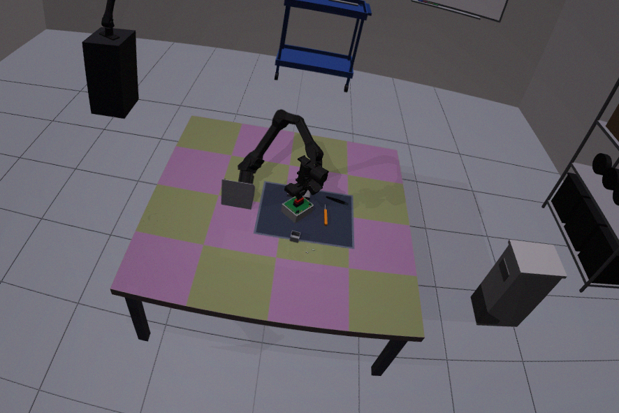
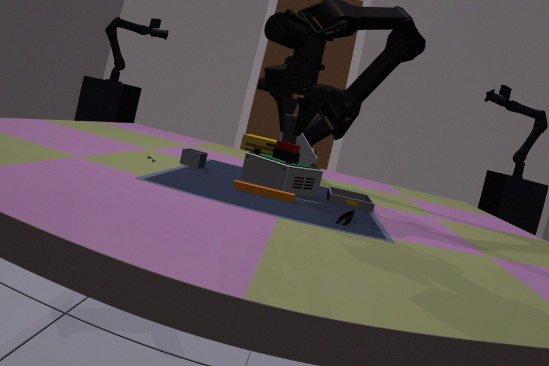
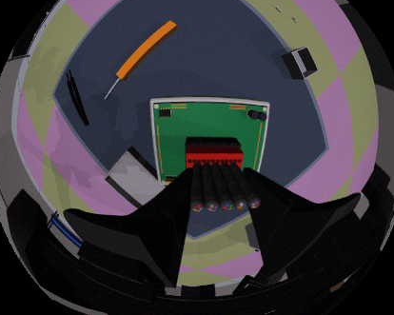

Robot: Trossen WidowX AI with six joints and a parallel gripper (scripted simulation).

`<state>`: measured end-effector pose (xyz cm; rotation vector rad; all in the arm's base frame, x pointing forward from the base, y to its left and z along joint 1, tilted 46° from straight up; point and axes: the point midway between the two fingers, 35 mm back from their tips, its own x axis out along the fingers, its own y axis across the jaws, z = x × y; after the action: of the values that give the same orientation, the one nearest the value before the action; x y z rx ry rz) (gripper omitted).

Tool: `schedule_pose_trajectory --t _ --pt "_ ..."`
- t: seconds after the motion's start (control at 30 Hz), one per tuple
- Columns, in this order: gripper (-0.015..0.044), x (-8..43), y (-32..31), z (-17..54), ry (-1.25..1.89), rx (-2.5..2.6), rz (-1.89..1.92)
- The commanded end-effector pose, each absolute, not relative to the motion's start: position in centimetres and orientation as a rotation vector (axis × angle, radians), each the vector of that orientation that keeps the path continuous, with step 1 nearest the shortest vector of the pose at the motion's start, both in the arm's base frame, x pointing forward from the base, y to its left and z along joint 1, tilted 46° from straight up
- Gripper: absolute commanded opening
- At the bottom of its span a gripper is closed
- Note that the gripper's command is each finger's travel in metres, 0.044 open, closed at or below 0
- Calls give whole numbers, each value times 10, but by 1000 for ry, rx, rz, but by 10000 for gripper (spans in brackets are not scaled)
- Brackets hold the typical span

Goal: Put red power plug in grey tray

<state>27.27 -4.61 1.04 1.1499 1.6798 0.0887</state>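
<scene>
Gripping the red plug [image 1: 298,200] [image 2: 287,146] [image 3: 214,159], the claw [image 1: 298,194] [image 2: 289,130] [image 3: 217,174] has closed on it above the socket [image 2: 286,155] [image 3: 212,143]; a straight pull would likely slip off; rocking too hard could shift the board [image 1: 304,208] [image 2: 307,165] [image 3: 210,121] beneath the plug.

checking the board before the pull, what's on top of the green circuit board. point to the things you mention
Black socket [image 2: 285,155] [image 3: 212,143] with the red plug [image 2: 287,146] [image 3: 214,159] in it, plus small dark components. The board's near edge is partly covered.

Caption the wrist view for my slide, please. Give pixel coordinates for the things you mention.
Pincer [image 1: 299,196] [image 2: 289,127] [image 3: 217,174] shut on the red plug [image 1: 298,200] [image 2: 288,147] [image 3: 215,158], above the green board [image 1: 307,206] [image 2: 263,156] [image 3: 206,121].
</scene>
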Motion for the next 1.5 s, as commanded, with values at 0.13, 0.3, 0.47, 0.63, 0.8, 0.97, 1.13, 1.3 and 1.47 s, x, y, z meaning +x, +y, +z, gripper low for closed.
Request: schedule_pose_trajectory --t 0.13,0.3,0.47,0.63,0.8,0.97,1.13,1.3,1.47 --pt "0 273 -46 11 1679 1155 88" --pt "0 273 -49 13 1679 1155 88" --pt "0 273 -51 16 1679 1155 88" --pt "0 273 -54 18 1679 1155 88" --pt "0 273 -57 21 1679 1155 88" --pt "0 273 -59 23 1679 1155 87" --pt "0 273 -62 26 1679 1154 87" --pt "0 273 -64 28 1679 1154 87" --pt "0 273 -60 24 1679 1154 87"
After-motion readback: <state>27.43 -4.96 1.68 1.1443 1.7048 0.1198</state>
